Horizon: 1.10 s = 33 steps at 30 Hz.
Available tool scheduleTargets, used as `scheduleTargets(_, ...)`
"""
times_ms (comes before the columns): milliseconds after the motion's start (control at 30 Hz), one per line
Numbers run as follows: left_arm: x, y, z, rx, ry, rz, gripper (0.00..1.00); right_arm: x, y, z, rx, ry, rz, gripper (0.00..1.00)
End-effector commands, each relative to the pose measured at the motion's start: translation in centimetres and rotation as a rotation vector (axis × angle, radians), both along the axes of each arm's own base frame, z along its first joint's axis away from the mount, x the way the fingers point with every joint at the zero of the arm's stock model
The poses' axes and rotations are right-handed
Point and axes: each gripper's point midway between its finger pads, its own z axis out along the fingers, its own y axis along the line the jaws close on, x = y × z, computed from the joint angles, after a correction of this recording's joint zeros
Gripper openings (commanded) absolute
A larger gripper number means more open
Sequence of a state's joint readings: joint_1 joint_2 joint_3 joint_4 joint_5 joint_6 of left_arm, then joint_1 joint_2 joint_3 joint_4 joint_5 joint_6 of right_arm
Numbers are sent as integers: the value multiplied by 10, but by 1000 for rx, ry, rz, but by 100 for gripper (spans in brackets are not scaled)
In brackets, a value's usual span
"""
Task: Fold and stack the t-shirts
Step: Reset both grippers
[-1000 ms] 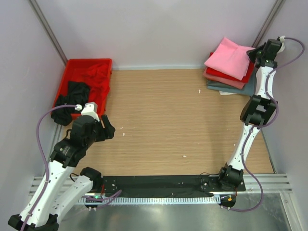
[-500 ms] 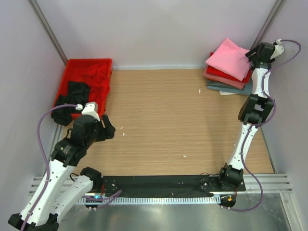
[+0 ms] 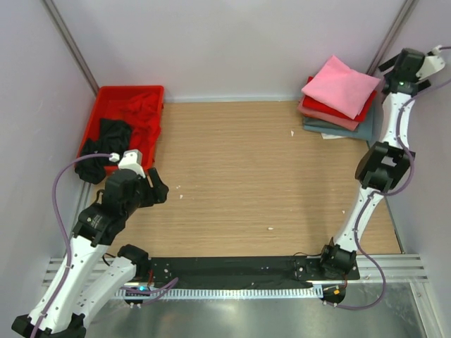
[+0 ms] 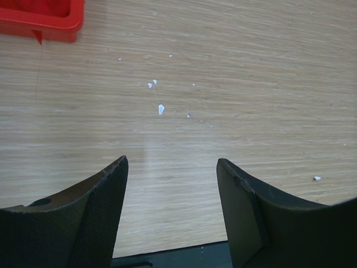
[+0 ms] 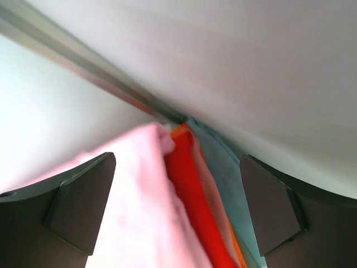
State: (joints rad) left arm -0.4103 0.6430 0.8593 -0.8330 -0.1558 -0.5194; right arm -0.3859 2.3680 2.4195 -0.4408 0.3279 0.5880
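A pile of folded t-shirts sits at the back right corner: a light pink one [image 3: 340, 86] on top, then bright red [image 3: 330, 108], salmon [image 3: 325, 118] and grey-blue [image 3: 340, 131]. My right gripper [image 3: 389, 70] hovers just right of the pile, open and holding nothing. In its wrist view the open right gripper [image 5: 177, 158] looks down on the pink shirt [image 5: 134, 212], the red one [image 5: 189, 195] and the grey-blue one [image 5: 223, 178]. My left gripper [image 3: 156, 189] is open over bare wood near the tray, its jaws [image 4: 172, 161] holding nothing.
A red plastic tray [image 3: 130, 89] at the back left holds a crumpled black shirt [image 3: 111, 135] and a red one [image 3: 142, 109]; its corner [image 4: 44, 22] shows in the left wrist view. Walls close in behind and beside the pile. Small white specks [image 4: 160, 109] lie on the wooden table [image 3: 239, 176].
My right gripper has opened, let go of the pink shirt and pulled up and to the right. The pink shirt now rests on the pile. The left arm has not moved.
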Motion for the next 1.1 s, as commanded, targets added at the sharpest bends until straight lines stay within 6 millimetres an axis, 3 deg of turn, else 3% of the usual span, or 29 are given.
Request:
scheduleTargets(0, 6, -2, 9, -18, -37, 2, 66, -119, -65, 224, -126, -456, -278, 100)
scheduleTargets(67, 5, -2, 9, -19, -39, 1, 66, -131, -56, 246, -123, -500, -250, 100)
scheduleTargets(100, 5, -3, 10, -22, -41, -2, 66, -147, -42, 274, -125, -561, -232, 100)
scheduleTargets(133, 5, -2, 10, -23, -45, 1, 67, -146, -33, 272, -101, -564, -193, 100)
scheduleTargets(167, 5, -2, 11, -24, -50, 1, 67, -151, -22, 287, -101, -615, -153, 100)
scheduleTargets(200, 4, -2, 11, -25, -49, 0, 67, -171, -1, 316, -81, -708, -114, 100)
scheduleTargets(233, 4, -2, 12, -28, -56, 0, 67, -160, 17, 291, -16, -681, -27, 100)
scheduleTargets(267, 4, -2, 13, -29, -59, -3, 67, -162, 33, 303, -8, -751, 32, 100)
scheduleTargets(300, 4, -2, 12, -27, -57, 0, 68, -181, 61, 323, -5, -808, 86, 100)
scheduleTargets(333, 4, -2, 12, -27, -57, -1, 68, -171, 74, 287, 65, -763, 116, 100)
scheduleTargets(367, 4, -2, 13, -28, -58, -3, 68, -162, 117, 288, 76, -780, 225, 100)
scheduleTargets(400, 4, -2, 13, -28, -56, -1, 70, -163, 142, 280, 83, -757, 267, 100)
scheduleTargets(433, 4, -2, 13, -28, -58, -3, 70, -168, 167, 259, 68, -700, 301, 100)
scheduleTargets(467, 3, -2, 14, -29, -62, -1, 72, -169, 200, 259, 50, -708, 369, 100)
scheduleTargets(500, 3, -1, 15, -30, -65, 0, 77, -168, 255, 237, 64, -653, 475, 100)
scheduleTargets(533, 3, -1, 15, -32, -68, 2, 88, -169, 282, 225, 57, -614, 522, 100)
scheduleTargets(567, 3, 0, 16, -30, -71, 6, 94, -171, 315, 201, 25, -513, 585, 100)
scheduleTargets(600, 3, 0, 15, -30, -69, 8, 100, -179, 367, 184, 21, -455, 667, 100)
scheduleTargets(667, 3, 0, 15, -29, -67, 8, 100, -189, 402, 130, -24, -280, 713, 100)
scheduleTargets(700, 3, 0, 14, -27, -62, 8, 100, -203, 438, 114, -39, -239, 775, 100)
scheduleTargets(767, 3, 0, 14, -28, -60, 5, 100, -225, 464, 68, -74, -125, 816, 100)
scheduleTargets(800, 4, 0, 14, -27, -61, 7, 100, -245, 488, 36, -98, -58, 870, 100)
scheduleTargets(867, 3, 1, 14, -24, -61, 14, 100, -269, 511, 3, -109, 4, 929, 100)
scheduleTargets(900, 3, 2, 14, -23, -64, 17, 100, -284, 518, -31, -99, 66, 956, 100)
scheduleTargets(933, 3, 2, 15, -25, -66, 21, 100, -305, 536, -47, -96, 93, 1015, 100)
scheduleTargets(1033, 2, 4, 16, -26, -74, 27, 100, -346, 544, -95, -98, 182, 1046, 100)
scheduleTargets(1067, 2, 4, 16, -26, -74, 27, 100, -355, 545, -101, -105, 189, 1053, 100)
